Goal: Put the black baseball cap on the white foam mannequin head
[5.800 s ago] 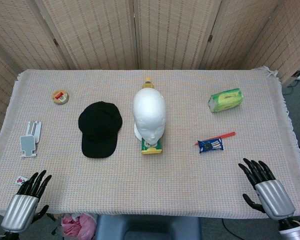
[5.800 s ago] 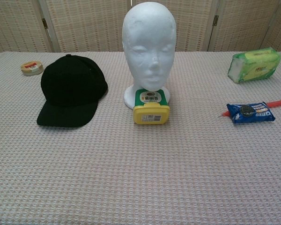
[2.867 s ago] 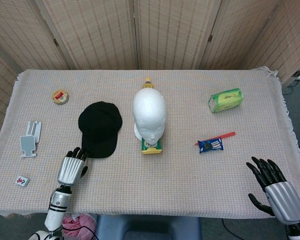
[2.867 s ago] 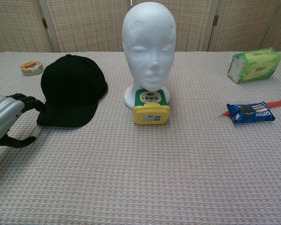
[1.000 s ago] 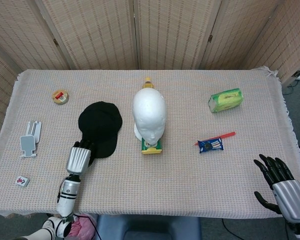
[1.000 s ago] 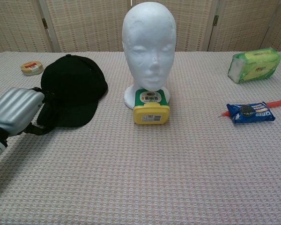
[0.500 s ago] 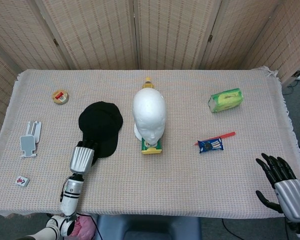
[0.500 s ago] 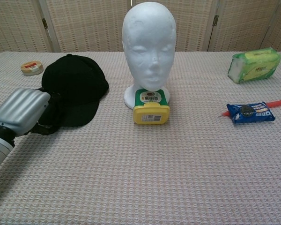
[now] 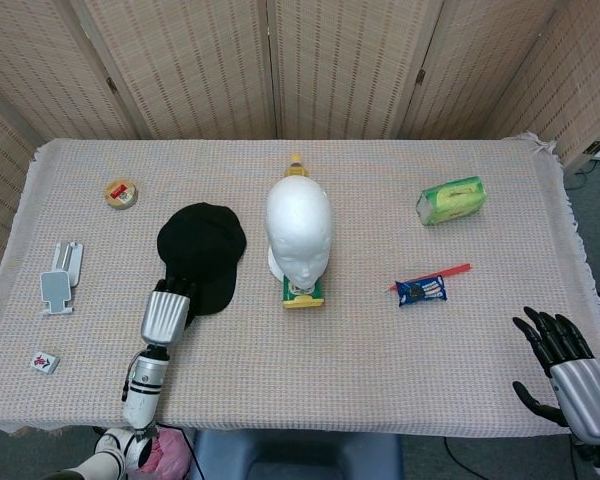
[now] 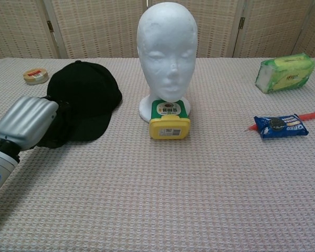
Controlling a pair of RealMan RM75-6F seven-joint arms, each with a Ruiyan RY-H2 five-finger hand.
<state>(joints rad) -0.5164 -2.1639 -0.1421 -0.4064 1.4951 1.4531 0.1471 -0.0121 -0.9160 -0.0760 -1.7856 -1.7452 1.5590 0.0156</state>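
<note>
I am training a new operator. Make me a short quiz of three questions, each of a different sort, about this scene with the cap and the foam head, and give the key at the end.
1. True or false: the black baseball cap already sits on the white foam mannequin head.
2. Which hand is at the cap's brim? A. the left hand B. the right hand C. both
3. Fill in: directly in front of the mannequin head's base lies a yellow and green ____.

Key
1. False. The cap lies on the table cloth, to the left of the mannequin head.
2. A. The right hand stays at the table's near right corner, fingers spread, holding nothing.
3. Box.
</note>
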